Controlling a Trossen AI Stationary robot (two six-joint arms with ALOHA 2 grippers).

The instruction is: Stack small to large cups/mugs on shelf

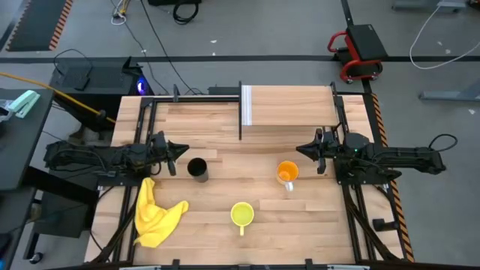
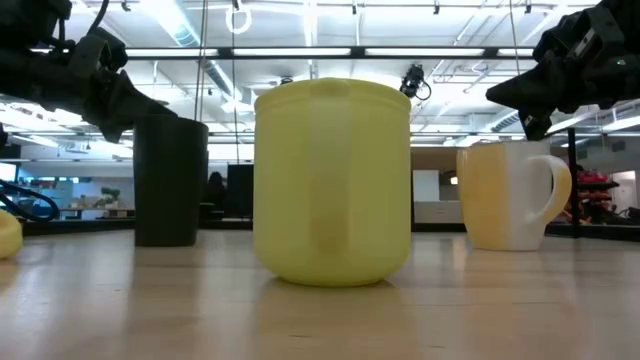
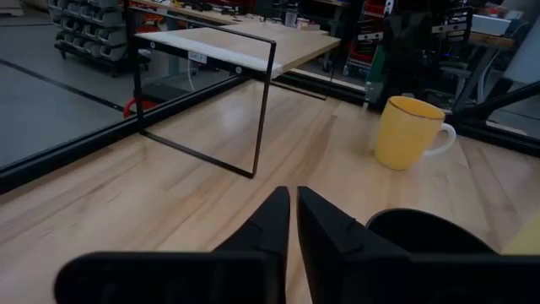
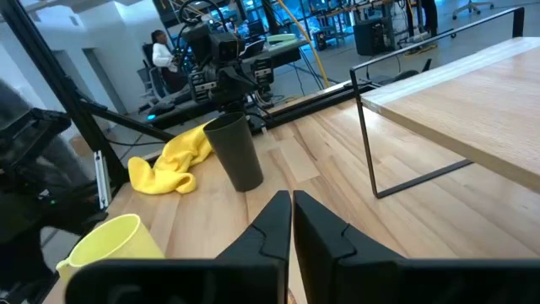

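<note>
Three cups stand on their bases on the tabletop: a black handleless tumbler (image 1: 197, 169) (image 4: 235, 153) left of centre, an orange mug (image 1: 287, 172) (image 3: 407, 133) with a pale handle right of centre, and a yellow-green mug (image 1: 241, 214) (image 2: 332, 182) near the front edge. The shelf (image 1: 289, 106) (image 3: 245, 46), a pale board on dark posts with a white end panel, sits at the far middle. My left gripper (image 1: 183, 152) (image 3: 292, 199) hovers shut just left of the tumbler. My right gripper (image 1: 300, 149) (image 4: 292, 201) hovers shut just beyond the orange mug, toward the shelf.
A crumpled yellow cloth (image 1: 153, 214) (image 4: 172, 165) lies at the front left of the table. Dark metal rails (image 1: 139, 127) run along both table sides. Bare wood lies between the cups and the shelf. A person (image 4: 160, 52) sits in the room beyond.
</note>
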